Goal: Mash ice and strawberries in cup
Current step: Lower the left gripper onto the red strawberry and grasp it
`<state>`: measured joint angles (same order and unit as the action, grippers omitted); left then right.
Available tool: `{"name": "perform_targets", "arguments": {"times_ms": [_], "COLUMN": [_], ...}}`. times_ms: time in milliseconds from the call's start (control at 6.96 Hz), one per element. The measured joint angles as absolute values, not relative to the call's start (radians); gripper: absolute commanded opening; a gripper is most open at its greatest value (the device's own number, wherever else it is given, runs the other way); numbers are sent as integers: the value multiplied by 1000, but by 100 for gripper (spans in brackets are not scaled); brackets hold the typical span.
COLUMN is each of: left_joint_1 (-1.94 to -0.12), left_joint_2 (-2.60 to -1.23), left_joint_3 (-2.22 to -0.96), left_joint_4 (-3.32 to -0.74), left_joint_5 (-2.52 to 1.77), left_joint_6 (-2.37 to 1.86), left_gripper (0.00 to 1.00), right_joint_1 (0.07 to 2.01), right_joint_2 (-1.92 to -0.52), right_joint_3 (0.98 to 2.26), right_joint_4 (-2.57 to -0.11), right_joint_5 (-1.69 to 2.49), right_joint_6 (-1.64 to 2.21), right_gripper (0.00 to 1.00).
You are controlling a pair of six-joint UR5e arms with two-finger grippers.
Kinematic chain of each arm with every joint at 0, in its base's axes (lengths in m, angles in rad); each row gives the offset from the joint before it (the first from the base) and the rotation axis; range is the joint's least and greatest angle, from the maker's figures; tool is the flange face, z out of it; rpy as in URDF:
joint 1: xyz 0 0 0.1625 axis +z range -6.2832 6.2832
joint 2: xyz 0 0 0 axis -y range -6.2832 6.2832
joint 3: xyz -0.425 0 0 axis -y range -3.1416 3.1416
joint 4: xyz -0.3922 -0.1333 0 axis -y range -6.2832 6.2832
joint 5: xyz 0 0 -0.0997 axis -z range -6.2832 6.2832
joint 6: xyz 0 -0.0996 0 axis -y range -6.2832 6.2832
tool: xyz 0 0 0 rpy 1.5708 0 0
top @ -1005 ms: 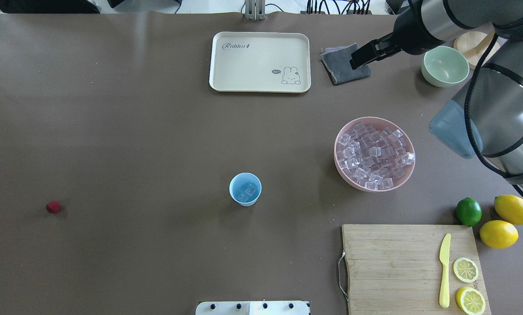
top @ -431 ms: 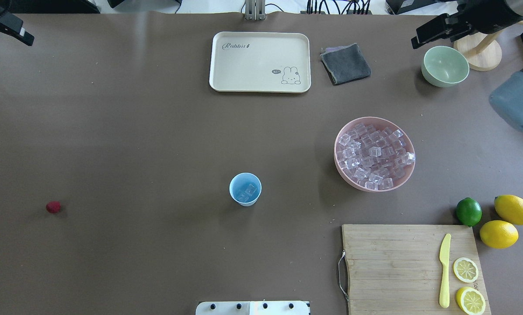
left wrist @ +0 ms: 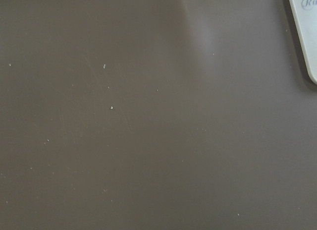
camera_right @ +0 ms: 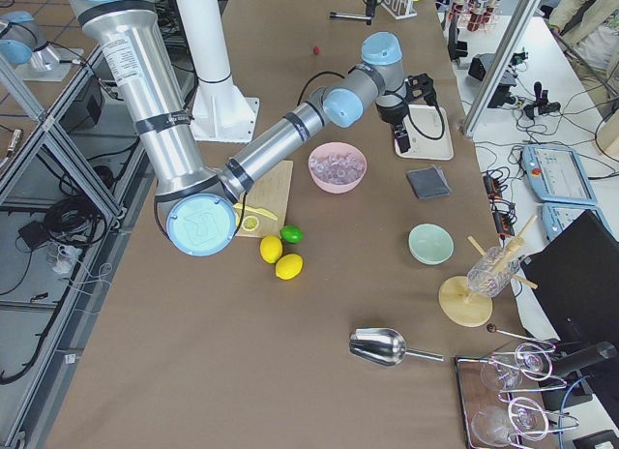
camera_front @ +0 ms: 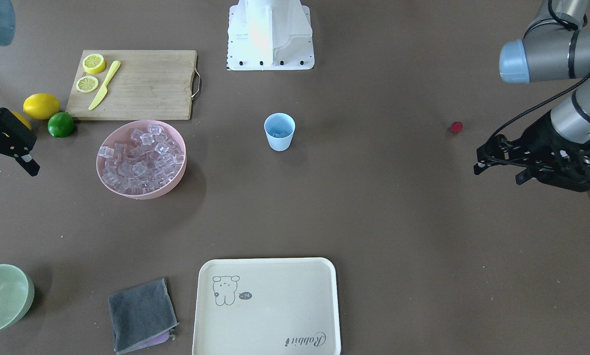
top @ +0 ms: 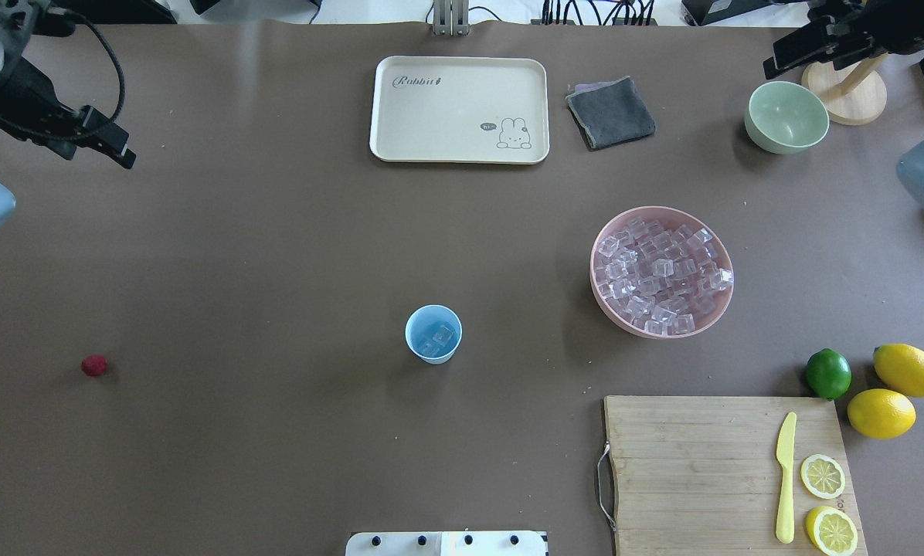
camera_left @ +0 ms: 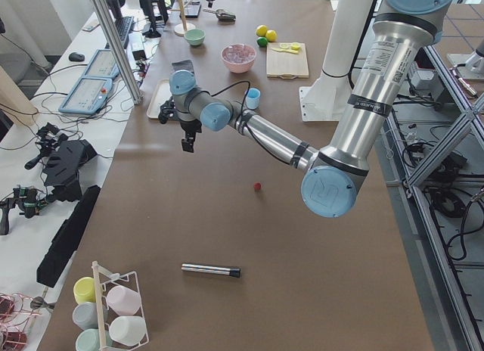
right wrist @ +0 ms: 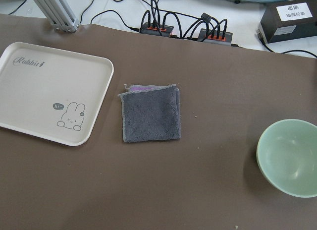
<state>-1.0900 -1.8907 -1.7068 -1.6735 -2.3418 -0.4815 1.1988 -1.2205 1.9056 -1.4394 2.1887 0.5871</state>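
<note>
Iced cup mid-table, berry lying outside it
The small light blue plastic cup [top: 433,333] holds clear ice cubes [top: 439,337]; the dark red strawberry [top: 94,365] lies well apart at its nine o'clock. At twelve, the cream tray [top: 431,116] reads "Rabbit", which the left wrist view crops to "Ra". Beyond, the left gripper [top: 116,148] and right gripper [top: 777,62] hover, their jaws impossible to judge.

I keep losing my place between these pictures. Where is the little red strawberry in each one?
Exterior front-facing: strawberry at right, far right of the blue cup.
Overhead exterior: strawberry at far left, lower half.
Exterior left: strawberry near the centre.
Exterior right: strawberry near the top.
Both wrist views: not in them.
Shared landmark in the four exterior views: the pink bowl.
</note>
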Motion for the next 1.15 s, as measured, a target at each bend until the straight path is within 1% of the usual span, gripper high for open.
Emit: {"name": "perform_targets", "arguments": {"times_ms": [431, 1149], "left_joint_1": [-939, -865], "left_joint_2": [-1835, -1742], "left_joint_3": [-1709, -1718], "left_joint_4": [-1674, -1695], "left_joint_5": [-2337, -2332], "left_joint_6": [-477, -473], "left_gripper": [97, 96], "right_joint_1": [1215, 1222], "right_joint_2": [-1226, -1272], "right_joint_3": [1912, 1942], "right_joint_4": [-1439, -1434], "right_joint_5": [2186, 2179], "right_joint_6": [591, 595], "right_gripper": [100, 100]}}
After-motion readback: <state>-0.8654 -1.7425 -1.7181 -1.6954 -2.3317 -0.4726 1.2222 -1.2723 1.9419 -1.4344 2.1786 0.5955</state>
